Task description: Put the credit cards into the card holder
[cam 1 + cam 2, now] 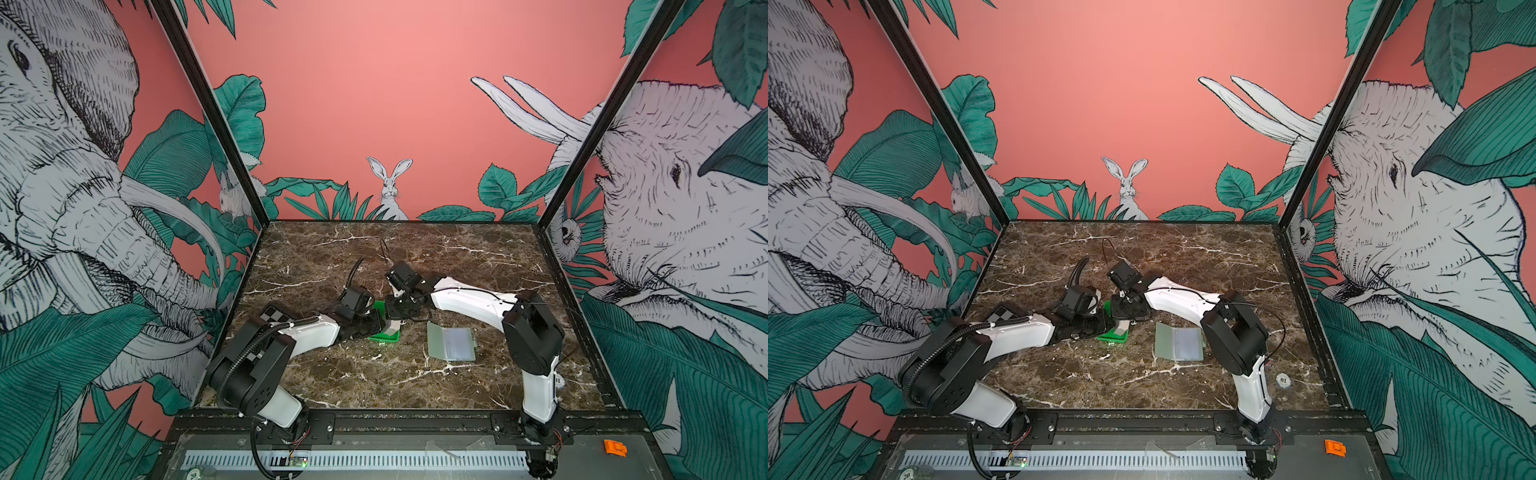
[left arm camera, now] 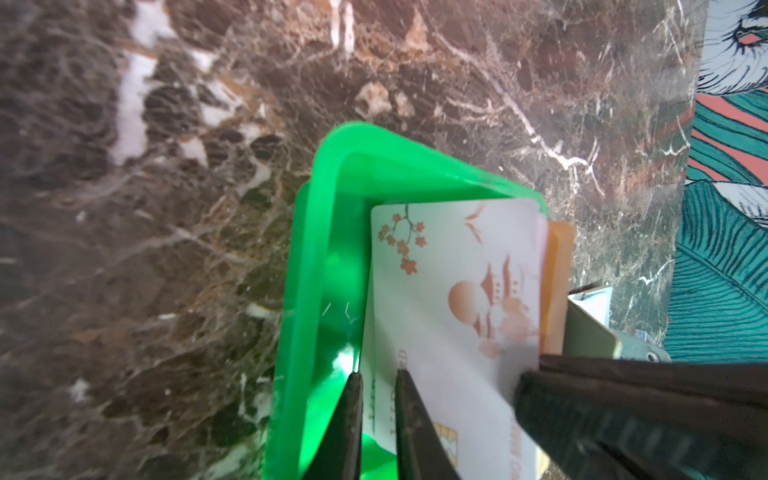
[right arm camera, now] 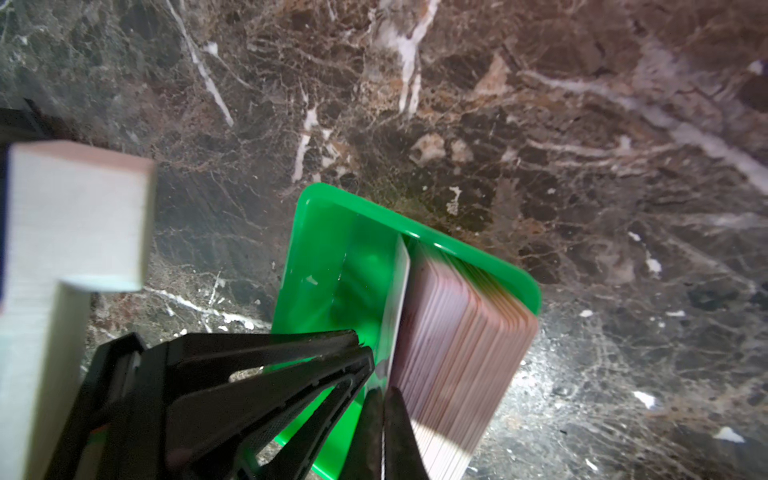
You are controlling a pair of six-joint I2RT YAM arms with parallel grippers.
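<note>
Black fingers of the right gripper [image 3: 384, 392] are pinched together on the near end of one card. This is the front card [image 2: 453, 270], white plastic with an orange blossom-and-sun print, standing on edge in the bright green rounded-corner plastic tray [image 2: 328, 232]. Edge-on in the right wrist view, it sits just beside the stack's face; can't tell if they touch.

The black fingers of the left gripper [image 2: 377, 372] are a narrow slit apart, tips inside the tray, right at the front card's printed face. A strip of white card and some green show in the slit. Can't tell whether it clamps anything.

The credit cards [image 3: 465, 345], a thick stack of thin pale plastic rectangles with pinkish edges, lean on the tray's long wall on the side away from the left gripper. One tan-orange card pokes out past the front card's side edge in the left wrist view.

The cards take up about half the tray. The other half, on the left gripper's side, is open green floor, and both sets of fingertips crowd into it. The gripper bodies sit close together over the tray in both top views, so it's tight.

The pale sage-green leather-like card holder [image 1: 451, 340] lies open and flat to the right of the tray and apart from it. Its clear sleeve faces up and its snap tab is on the edge away from the tray. A strip of bare brown, white-veined marble tabletop [image 1: 457, 257] separates tray and holder. There is wider bare marble beyond the tray's far side and in front of it.
</note>
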